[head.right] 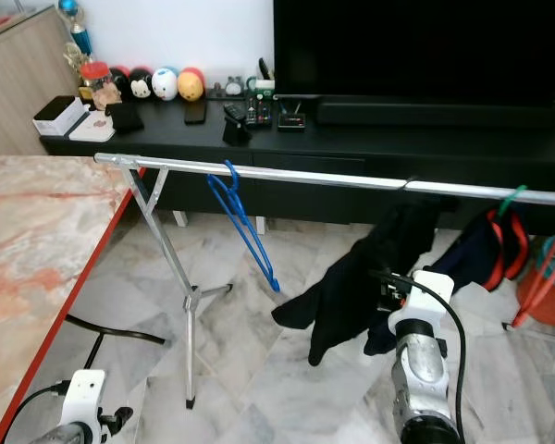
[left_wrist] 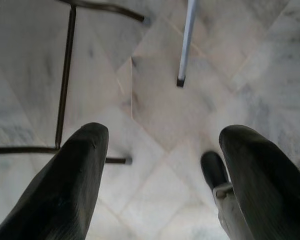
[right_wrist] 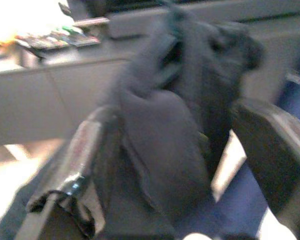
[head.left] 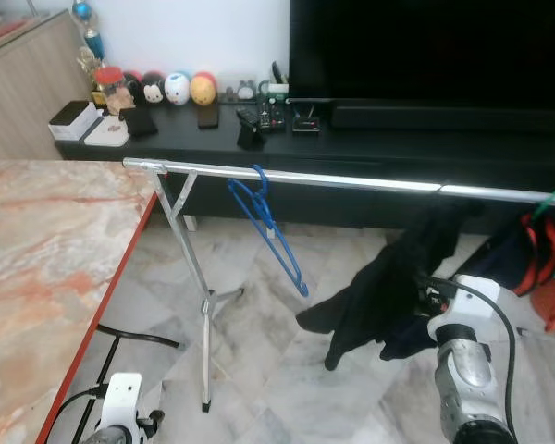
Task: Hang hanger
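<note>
A silver rail (head.left: 287, 176) carries a blue hanger (head.left: 270, 231) and dark garment (head.left: 388, 287)
</note>
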Tool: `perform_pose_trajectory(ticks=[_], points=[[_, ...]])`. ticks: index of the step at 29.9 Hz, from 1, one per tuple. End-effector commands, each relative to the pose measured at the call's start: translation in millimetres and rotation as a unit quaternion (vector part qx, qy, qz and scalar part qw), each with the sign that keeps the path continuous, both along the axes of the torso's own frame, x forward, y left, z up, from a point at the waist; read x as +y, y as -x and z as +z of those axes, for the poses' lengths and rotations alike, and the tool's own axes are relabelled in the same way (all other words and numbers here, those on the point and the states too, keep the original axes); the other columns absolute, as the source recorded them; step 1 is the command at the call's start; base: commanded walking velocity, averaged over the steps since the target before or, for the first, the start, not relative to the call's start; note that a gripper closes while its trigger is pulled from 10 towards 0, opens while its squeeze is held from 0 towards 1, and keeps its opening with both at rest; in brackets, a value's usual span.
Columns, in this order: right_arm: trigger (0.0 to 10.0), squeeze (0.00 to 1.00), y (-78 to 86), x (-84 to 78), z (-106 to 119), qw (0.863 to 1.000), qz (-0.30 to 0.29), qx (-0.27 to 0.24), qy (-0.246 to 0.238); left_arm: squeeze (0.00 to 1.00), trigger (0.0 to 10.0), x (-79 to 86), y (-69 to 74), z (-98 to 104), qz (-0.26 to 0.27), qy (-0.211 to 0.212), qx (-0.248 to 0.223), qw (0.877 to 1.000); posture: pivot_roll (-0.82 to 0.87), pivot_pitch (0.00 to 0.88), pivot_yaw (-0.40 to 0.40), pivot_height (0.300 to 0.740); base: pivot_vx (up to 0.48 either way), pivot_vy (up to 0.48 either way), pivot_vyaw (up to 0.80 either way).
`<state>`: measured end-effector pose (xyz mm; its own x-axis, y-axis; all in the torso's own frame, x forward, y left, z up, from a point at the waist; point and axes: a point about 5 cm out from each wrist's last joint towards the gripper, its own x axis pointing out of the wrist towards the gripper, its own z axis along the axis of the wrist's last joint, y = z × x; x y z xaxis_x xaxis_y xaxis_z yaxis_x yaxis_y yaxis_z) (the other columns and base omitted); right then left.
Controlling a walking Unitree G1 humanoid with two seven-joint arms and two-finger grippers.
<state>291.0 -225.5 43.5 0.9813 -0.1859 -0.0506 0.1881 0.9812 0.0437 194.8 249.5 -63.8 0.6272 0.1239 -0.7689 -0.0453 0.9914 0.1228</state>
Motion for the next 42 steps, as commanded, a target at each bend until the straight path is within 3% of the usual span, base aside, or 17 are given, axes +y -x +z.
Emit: perform_pose_trajectory(ticks=[1,10,29,34,42], points=[[10.0,0.00,-0.2,-5.8,2,1.000,-0.008,-0.002,0.001,0.00,10.0,1.0,-0.9,1,0.000,-0.002,-0.001,1.000,-0.20,0.000,0.062,0.740,0.307,0.000,0.00],[10.0,0.00,-0.3,-4.6,2,1.000,-0.006,-0.003,-0.002,0.00,10.0,0.8,-2.4,2,0.000,-0.004,-0.009,1.000,-0.19,0.000,0.062,0.740,0.305,0.000,0.00],[10.0,0.00,-1.3,-5.9,2,1.000,-0.015,0.002,0.001,0.00,10.0,-0.9,-3.0,2,-0.002,0.009,-0.010,1.000,-0.19,0.000,0.060,0.740,0.000,0.000,0.00],[10.0,0.00,1.3,-17.7,-1,0.997,-0.066,0.026,0.019,0.00,10.0,-1.6,-2.9,1,-0.004,0.015,-0.008,1.000,-0.19,0.000,0.060,0.740,0.000,0.000,0.00],[10.0,0.00,3.8,-25.4,-4,0.994,-0.095,0.043,0.033,0.00,10.0,-3.0,-2.4,1,-0.010,0.028,-0.002,1.000,-0.19,0.000,0.060,0.740,0.000,0.000,0.00]])
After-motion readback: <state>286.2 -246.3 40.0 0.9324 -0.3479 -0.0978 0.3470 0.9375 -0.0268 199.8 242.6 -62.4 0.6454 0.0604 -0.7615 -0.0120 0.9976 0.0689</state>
